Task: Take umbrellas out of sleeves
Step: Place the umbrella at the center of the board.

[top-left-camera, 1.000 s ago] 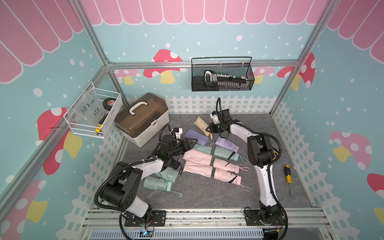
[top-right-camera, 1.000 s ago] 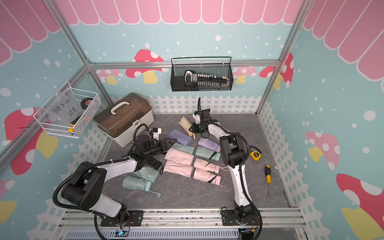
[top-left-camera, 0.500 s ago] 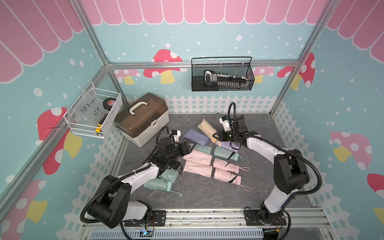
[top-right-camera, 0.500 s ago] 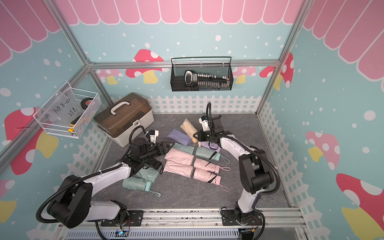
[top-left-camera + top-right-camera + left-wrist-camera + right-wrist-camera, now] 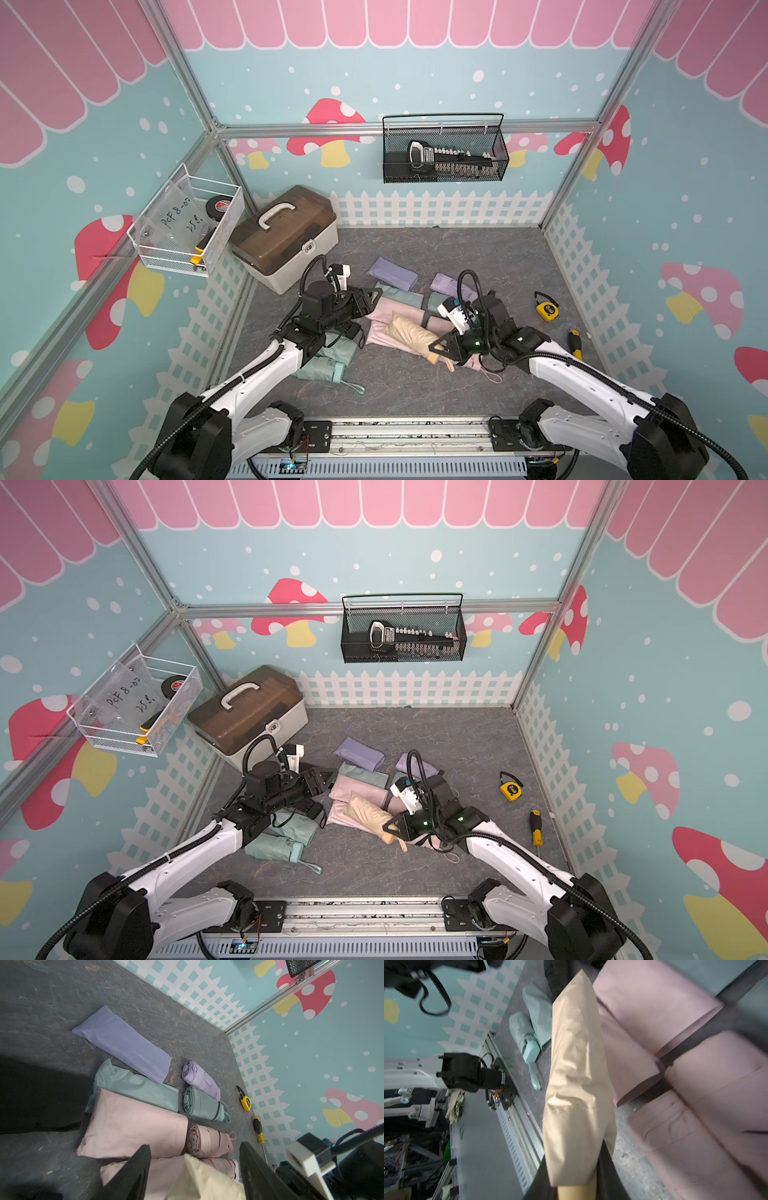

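Note:
My right gripper [image 5: 438, 353] [image 5: 575, 1184] is shut on the handle end of a cream umbrella still inside its cream sleeve [image 5: 409, 334] [image 5: 368, 810] [image 5: 577, 1076], held over the pink sleeves [image 5: 133, 1126]. My left gripper [image 5: 370, 302] [image 5: 194, 1167] stands open a short way from the cream sleeve's [image 5: 199, 1180] closed tip. Flat lilac [image 5: 124, 1043] and mint [image 5: 135, 1088] sleeves lie beside bare lilac [image 5: 200, 1079], mint [image 5: 203, 1104] and pink [image 5: 209, 1140] umbrellas. Another mint umbrella [image 5: 324, 368] lies under my left arm.
A brown-lidded toolbox [image 5: 286, 237] stands at the back left. A yellow tape measure [image 5: 546, 309] and a yellow-handled screwdriver [image 5: 575, 345] lie at the right. A black wire basket [image 5: 444, 149] hangs on the back wall, a white one [image 5: 187, 224] on the left wall.
My right arm has swung from the back of the table toward the front, carrying the cream sleeved umbrella over the pink sleeves. My left gripper has barely moved.

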Tool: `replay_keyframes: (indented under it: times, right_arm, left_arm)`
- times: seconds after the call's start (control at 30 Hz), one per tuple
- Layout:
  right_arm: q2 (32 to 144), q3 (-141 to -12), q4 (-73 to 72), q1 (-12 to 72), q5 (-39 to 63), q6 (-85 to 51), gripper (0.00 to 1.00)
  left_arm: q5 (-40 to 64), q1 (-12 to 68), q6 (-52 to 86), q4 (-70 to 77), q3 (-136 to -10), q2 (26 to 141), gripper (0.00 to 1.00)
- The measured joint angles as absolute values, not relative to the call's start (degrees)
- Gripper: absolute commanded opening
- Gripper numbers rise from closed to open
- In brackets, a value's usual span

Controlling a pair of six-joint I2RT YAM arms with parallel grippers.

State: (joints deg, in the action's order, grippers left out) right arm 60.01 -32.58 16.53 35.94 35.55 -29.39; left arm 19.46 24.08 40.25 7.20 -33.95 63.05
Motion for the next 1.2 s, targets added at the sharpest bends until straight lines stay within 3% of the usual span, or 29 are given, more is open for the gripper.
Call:
replay_keyframes:
  times: [0.2,0.5,0.63,0.77,0.83,0.93,1.1,1.2]
  right_arm:
    - [59.7,-24.27,11.97,39.2,37.85,-34.22,0.1]
    - [72.01,-20.86,-6.09,43.0,40.6,-39.33,0.1]
    - [75.24,-20.95,-10.59,44.77,40.58,-40.1,0.15]
    - [76.2,-21.04,-11.9,45.12,40.27,-40.1,0.27]
    - [76.82,-21.17,-12.08,45.12,39.53,-39.92,0.47]
    - [77.12,-21.23,-11.73,45.12,37.15,-39.55,0.63]
    - [72.77,-23.99,-4.03,45.17,30.87,-37.19,0.67]
    - [68.05,-27.2,2.85,45.17,27.46,-34.52,0.6]
  left_arm:
    - [18.39,25.87,39.62,3.36,-31.59,60.53,0.68]
    - [17.93,27.18,39.55,1.39,-30.39,64.42,0.68]
    - [17.98,28.34,39.35,1.39,-30.39,66.83,0.68]
    - [17.98,28.6,39.13,1.5,-30.39,66.94,0.68]
    - [17.98,28.62,38.96,1.52,-30.39,66.94,0.68]
    - [18.0,28.64,38.96,1.61,-30.24,66.92,0.67]
    - [17.93,29.28,39.05,1.41,-26.92,64.27,0.67]
    - [17.87,29.76,39.18,0.6,-25.69,62.39,0.67]
